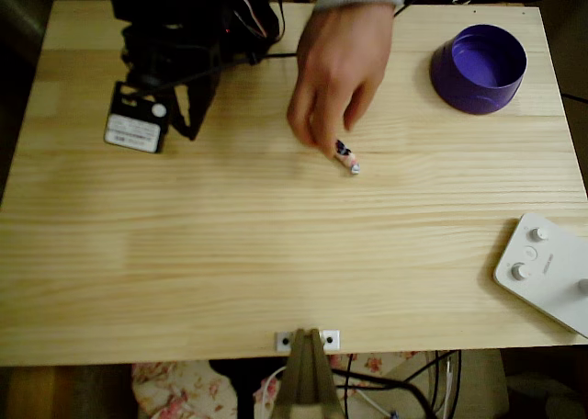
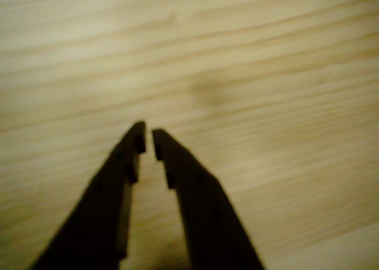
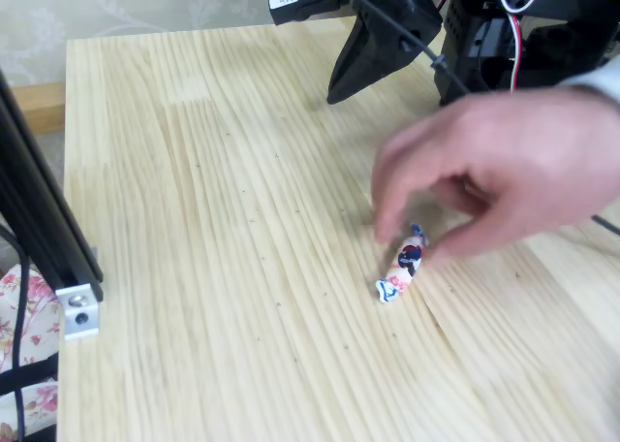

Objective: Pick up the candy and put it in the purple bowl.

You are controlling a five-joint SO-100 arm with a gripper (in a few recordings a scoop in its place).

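The candy is being set down on the desk by a person's hand.

The candy (image 1: 347,157) is touched by the fingertips of a person's hand (image 1: 338,65), so it is likely being placed for the pick-up. It lies on the bare desk (image 1: 276,254), well apart from the tool (image 3: 334,95), which is kept back near the desk's edge, probably to leave room for the hand. The tool's jaws are almost closed, with a thin gap, and nothing is held. The purple bowl (image 1: 479,68) is even farther from the tool, beyond the candy, and it looks empty.
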